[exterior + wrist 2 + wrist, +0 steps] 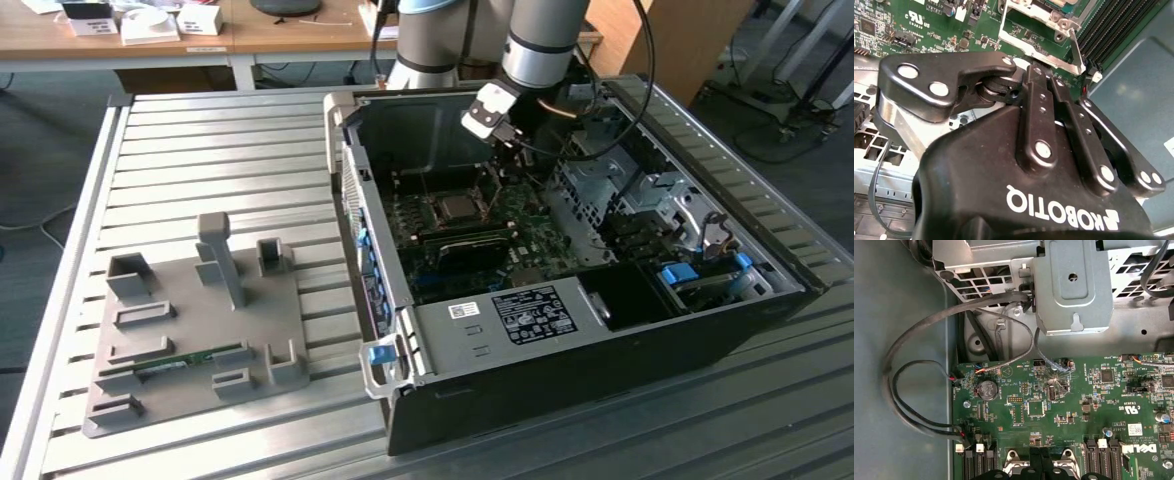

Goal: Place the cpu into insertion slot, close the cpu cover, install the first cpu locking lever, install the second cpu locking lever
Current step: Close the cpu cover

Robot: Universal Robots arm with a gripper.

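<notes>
I judged the work to be at the cpu cover. My gripper (1033, 70) had its jaws drawn narrow, tips together, with nothing seen between them. They stood just beside the cpu cover (1039, 54), at the middle of its edge. The cpu (455, 207) appeared to be seated in the insertion slot (430, 210), mid-board inside the computer case (561, 380). The cover looked to be raised, though I could not be sure. This step called for a push to bring the cover over and down. There was white lettering on my own body (1064, 210), a white sticker (534, 312) near the case's front edge, and print on the motherboard (1064, 405). I left all of it unread.
</notes>
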